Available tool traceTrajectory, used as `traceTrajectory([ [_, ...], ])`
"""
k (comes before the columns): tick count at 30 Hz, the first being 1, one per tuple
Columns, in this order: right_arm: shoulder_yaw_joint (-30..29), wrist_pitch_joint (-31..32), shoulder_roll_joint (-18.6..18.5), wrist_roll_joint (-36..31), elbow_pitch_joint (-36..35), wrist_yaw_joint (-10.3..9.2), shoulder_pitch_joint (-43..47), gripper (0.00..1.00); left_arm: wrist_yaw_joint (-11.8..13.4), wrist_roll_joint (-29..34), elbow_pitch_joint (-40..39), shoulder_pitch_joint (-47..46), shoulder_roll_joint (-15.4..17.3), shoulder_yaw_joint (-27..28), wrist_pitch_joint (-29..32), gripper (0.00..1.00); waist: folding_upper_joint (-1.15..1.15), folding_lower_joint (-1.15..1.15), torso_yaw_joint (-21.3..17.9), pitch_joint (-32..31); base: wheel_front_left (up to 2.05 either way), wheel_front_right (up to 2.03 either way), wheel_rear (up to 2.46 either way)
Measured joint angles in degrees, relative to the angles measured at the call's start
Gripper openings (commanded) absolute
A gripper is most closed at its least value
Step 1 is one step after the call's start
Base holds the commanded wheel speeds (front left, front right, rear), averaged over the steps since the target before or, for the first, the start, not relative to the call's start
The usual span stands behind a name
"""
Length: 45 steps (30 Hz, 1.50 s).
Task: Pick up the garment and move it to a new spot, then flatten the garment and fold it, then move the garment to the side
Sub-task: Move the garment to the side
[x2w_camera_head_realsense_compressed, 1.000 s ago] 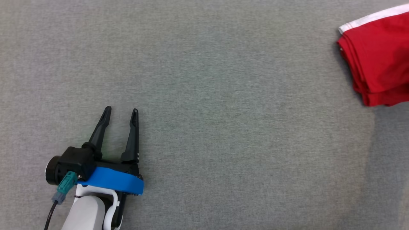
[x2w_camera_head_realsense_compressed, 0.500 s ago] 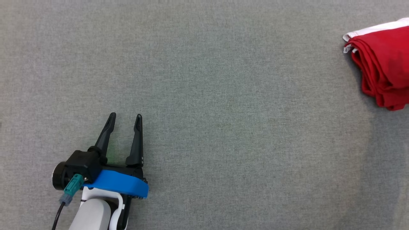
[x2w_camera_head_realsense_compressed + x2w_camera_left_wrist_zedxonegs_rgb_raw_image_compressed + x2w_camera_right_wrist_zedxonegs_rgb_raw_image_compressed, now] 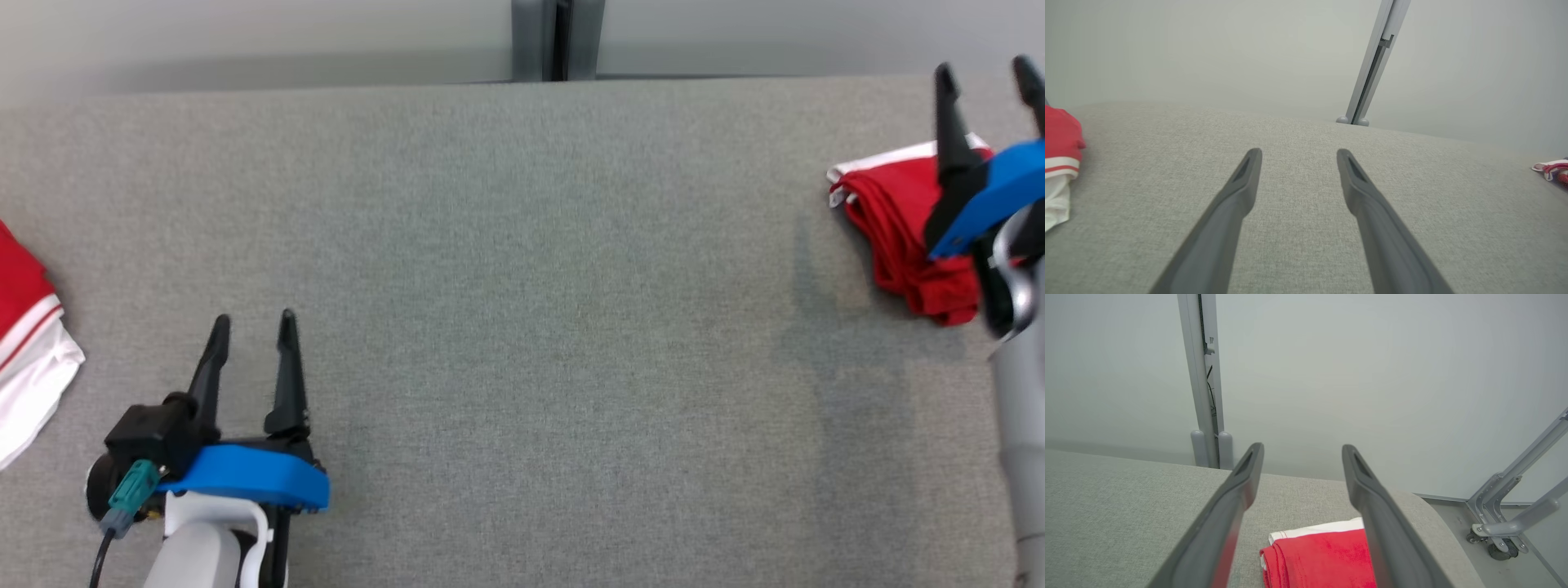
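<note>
The garment (image 3: 890, 229) is a folded red cloth with a white band, lying near the right end of the grey fabric table (image 3: 522, 327). My right gripper (image 3: 984, 67) hangs open over it with nothing between the fingers. In the right wrist view the garment (image 3: 1323, 555) lies below and between the spread fingers of the right gripper (image 3: 1303, 446). My left gripper (image 3: 253, 320) stands open and empty at the lower left, low over bare table. The left wrist view shows the left gripper (image 3: 1298, 152) open, with the garment (image 3: 1551, 169) small at the far right.
A second red-and-white cloth (image 3: 24, 343) lies at the table's left edge, to the left of my left gripper. A grey post (image 3: 558, 39) rises behind the table's far edge against a pale wall. A wheeled metal frame (image 3: 1506, 535) stands on the floor beyond the table's right end.
The head camera has tilted up, so the far edge, the wall and the left cloth have come into view. My right gripper now shows open over the garment. The left arm has risen a little.
</note>
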Motion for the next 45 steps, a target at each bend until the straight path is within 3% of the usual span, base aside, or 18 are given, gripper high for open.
traceTrajectory([
  [6, 1.7, -7.7, 7.4, -1.2, 0.1, 0.01, 6.6, 1.0, 0.5, -2.0, 3.0, 3.1, 0.0, 1.9, -0.8, 1.0, 0.0, 0.0, 0.3, -4.6, 0.0, 0.0, 0.0],
  [12, 2.8, -12.5, 11.3, -1.7, -1.1, 0.0, 17.3, 1.0, 0.1, -3.0, 5.1, 6.8, -1.1, 2.0, -1.6, 1.0, 0.0, 0.0, 1.2, -8.2, 0.0, 0.0, 0.0],
  [14, 3.3, -13.5, 11.6, -1.5, -2.1, 0.0, 21.1, 1.0, 0.0, -3.1, 5.8, 8.1, -1.3, 2.0, -1.7, 1.0, 0.0, 0.0, 1.5, -9.0, 0.0, 0.0, 0.0],
  [22, 9.0, -15.1, 11.7, 10.8, -7.3, -0.01, 33.0, 1.0, -0.6, -2.9, 6.5, 11.0, -2.8, 0.8, -2.2, 1.0, 0.0, 0.0, 1.9, -11.3, 0.0, 0.0, 0.0],
  [30, 9.9, -15.2, 11.7, 9.8, -11.8, -0.01, 36.5, 1.0, -0.3, -2.9, 6.2, 11.6, -2.9, 0.8, -2.3, 1.0, 0.0, 0.01, 1.2, -12.8, 0.0, 0.0, 0.0],
  [45, 9.0, -15.2, 11.7, 9.4, -11.2, -0.01, 37.8, 1.0, -0.3, -2.4, 5.6, 11.8, -2.8, 0.4, -2.4, 1.0, 0.0, 0.02, 1.5, -13.0, 0.0, 0.0, 0.0],
])
